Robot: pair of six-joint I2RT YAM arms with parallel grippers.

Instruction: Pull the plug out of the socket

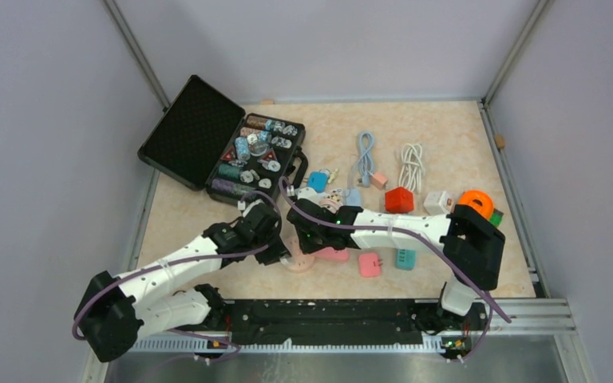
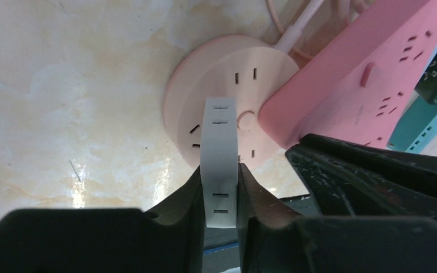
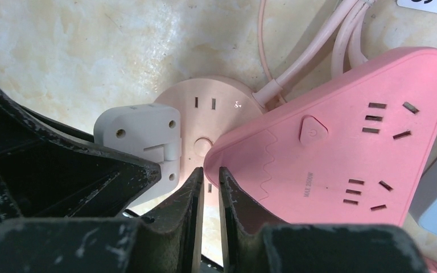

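A white plug stands in the round pale-pink socket on the table. My left gripper is shut on the plug, one finger on each flat side. The right wrist view shows the plug at the left of the socket. My right gripper is shut and empty, with its tips down on the socket beside the plug, against the edge of a pink triangular power strip. In the top view both grippers meet over the socket.
An open black case of small parts is at the back left. Coiled cables, a red cube, a white adapter, an orange ring, and pink and teal adapters lie to the right.
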